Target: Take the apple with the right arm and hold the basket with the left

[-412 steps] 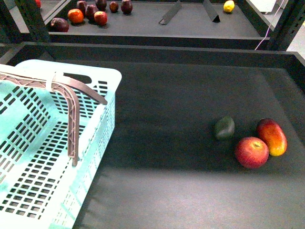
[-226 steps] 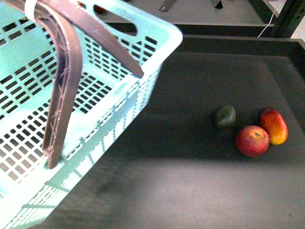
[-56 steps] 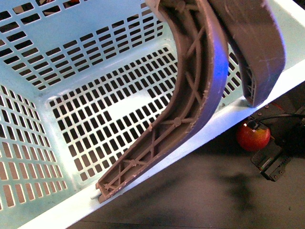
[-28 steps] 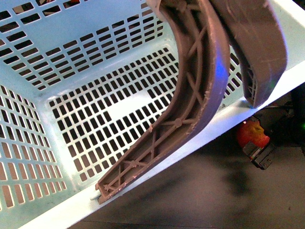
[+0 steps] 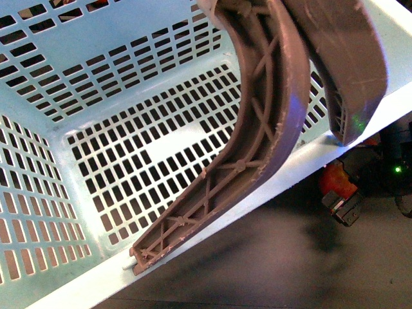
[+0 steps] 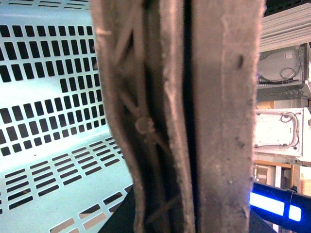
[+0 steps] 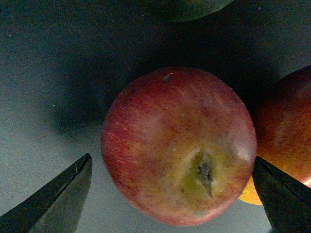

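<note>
The turquoise basket [image 5: 96, 64] hangs tilted close to the front camera and fills most of that view, with its two brownish-grey handles [image 5: 270, 129] pressed together. In the left wrist view, my left gripper [image 6: 187, 221] is shut on the handles [image 6: 180, 116], a dark finger showing on each side. The red apple [image 7: 179, 145] lies stem dimple up on the dark mat. My right gripper [image 7: 171, 160] is open, with a fingertip on either side of the apple and a gap at the left one only. From the front, the apple [image 5: 329, 180] peeks out under the basket rim behind the right gripper [image 5: 343, 207].
A red-and-yellow mango-like fruit [image 7: 286, 141] lies right against the apple beside one right fingertip. A dark green fruit [image 7: 189, 7] sits just beyond the apple. The basket's slotted floor [image 5: 161, 154] holds nothing. Dark mat [image 5: 270, 270] shows below the basket.
Over the last second my right gripper has slid left and come down over the apple, which it now partly covers. The basket has stayed put, raised since seconds ago.
</note>
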Controlling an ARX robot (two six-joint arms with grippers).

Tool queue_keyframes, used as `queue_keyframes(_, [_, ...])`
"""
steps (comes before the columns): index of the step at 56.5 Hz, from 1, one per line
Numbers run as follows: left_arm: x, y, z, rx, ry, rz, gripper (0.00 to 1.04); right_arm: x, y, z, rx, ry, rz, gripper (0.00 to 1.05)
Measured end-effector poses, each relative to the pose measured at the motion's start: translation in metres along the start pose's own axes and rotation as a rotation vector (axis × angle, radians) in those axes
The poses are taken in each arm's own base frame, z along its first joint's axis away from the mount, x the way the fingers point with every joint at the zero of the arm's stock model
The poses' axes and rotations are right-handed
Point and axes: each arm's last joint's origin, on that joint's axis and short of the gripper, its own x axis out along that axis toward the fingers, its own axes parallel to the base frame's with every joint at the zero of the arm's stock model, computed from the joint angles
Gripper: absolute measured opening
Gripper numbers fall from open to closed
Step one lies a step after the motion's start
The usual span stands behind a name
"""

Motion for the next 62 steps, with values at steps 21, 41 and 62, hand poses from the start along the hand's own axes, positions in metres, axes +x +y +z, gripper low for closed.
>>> queue_keyframes(21, [0.0, 0.0, 0.0, 0.0, 0.001, 0.0, 0.16, -0.01, 0.001, -0.006, 0.055, -0.037, 0.023, 0.71])
queue_keyframes(41, [0.0, 0.0, 0.0, 0.0, 0.0, 0.0, 0.16, -0.074, -0.029, -0.008, 0.157, -0.205, -0.033, 0.71])
queue_keyframes(62, [0.0, 0.0, 0.0, 0.0, 0.0, 0.0, 0.16, -0.181, -0.07, -0.022, 0.254, -0.386, -0.171, 0.71])
